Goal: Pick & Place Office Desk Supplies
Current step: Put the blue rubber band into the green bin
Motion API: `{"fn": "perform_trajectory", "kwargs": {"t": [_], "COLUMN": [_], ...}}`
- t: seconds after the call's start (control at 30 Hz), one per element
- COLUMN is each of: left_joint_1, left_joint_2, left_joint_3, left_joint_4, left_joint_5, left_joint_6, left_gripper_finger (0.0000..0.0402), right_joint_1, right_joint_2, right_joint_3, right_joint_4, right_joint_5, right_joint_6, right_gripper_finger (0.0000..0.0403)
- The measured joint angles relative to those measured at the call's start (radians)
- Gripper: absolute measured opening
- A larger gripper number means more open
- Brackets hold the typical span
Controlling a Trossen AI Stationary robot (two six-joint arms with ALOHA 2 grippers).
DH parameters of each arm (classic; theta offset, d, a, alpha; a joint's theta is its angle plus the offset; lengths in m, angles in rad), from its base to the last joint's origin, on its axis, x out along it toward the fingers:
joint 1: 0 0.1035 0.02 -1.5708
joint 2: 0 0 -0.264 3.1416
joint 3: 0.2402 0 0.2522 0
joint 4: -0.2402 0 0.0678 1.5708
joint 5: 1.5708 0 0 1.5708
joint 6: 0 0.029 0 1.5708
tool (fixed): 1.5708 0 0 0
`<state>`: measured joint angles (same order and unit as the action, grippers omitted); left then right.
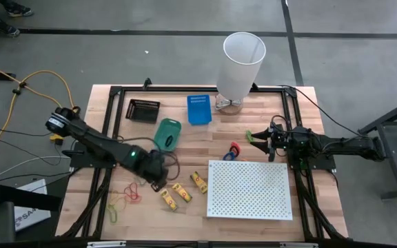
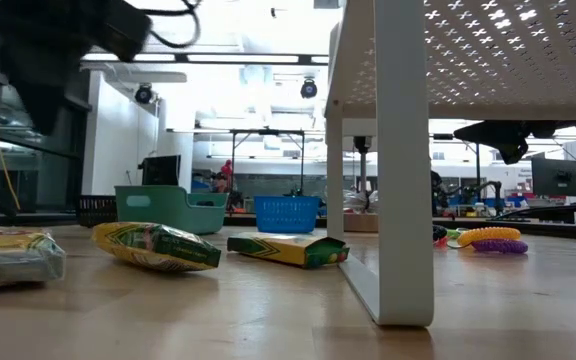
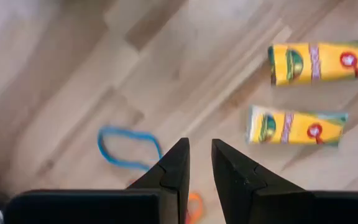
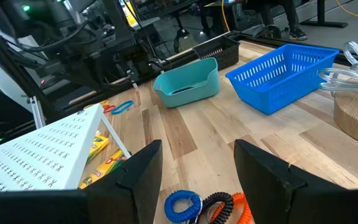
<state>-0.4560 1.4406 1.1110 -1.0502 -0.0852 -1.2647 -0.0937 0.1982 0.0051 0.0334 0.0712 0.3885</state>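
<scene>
Step in hand: the left claw (image 3: 200, 163) hovers low over the wooden surface (image 1: 185, 138), lining up on the loose rubber bands (image 1: 134, 192); judged an approach, nothing gripped yet.
Left claw state: fingers nearly together with a narrow gap, empty as far as the left wrist view shows.
Nearest target: a blue band loop (image 3: 128, 147) just beside the fingertips, an orange loop (image 3: 194, 205) partly hidden under them.
Other supplies: three yellow crayon packs (image 1: 182, 191) near the white perforated board (image 1: 249, 189); coiled red and blue loops (image 1: 233, 151) near the right arm.
Receptacles: teal bin (image 1: 167, 133), blue basket (image 1: 199, 108), black tray (image 1: 143, 109); which is meant cannot be told.
Right claw (image 4: 197, 165): partly open, empty, waiting at the right of the surface.
Next move: probably spread the fingers, drop onto one band and pinch.
</scene>
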Motion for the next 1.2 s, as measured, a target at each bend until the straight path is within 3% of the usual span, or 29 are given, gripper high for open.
{"fn": "perform_trajectory", "kwargs": {"t": [0.27,0.47,0.9,1.2], "left_joint_1": [-0.132,-0.198,-0.218,-0.218], "left_joint_2": [0.002,0.025,0.028,0.005], "left_joint_3": [0.0,0.0,-0.006,-0.133], "left_joint_4": [-0.052,-0.056,-0.057,0.046], "left_joint_5": [-0.034,-0.054,-0.064,-0.067], "left_joint_6": [-0.249,-0.332,-0.334,-0.304], "left_gripper_finger": [0.0063,0.0063,0.0063,0.0063], "right_joint_1": [0.0,0.0,0.0,0.0], "right_joint_2": [0.0,0.0,0.0,0.0], "right_joint_3": [0.0,0.0,0.0,0.0], "right_joint_4": [0.0,0.0,0.0,0.0], "right_joint_5": [0.0,0.0,0.0,0.0], "right_joint_6": [0.0,0.0,0.0,0.0], "right_gripper_finger": [0.0188,0.0188,0.0188,0.0188]}}
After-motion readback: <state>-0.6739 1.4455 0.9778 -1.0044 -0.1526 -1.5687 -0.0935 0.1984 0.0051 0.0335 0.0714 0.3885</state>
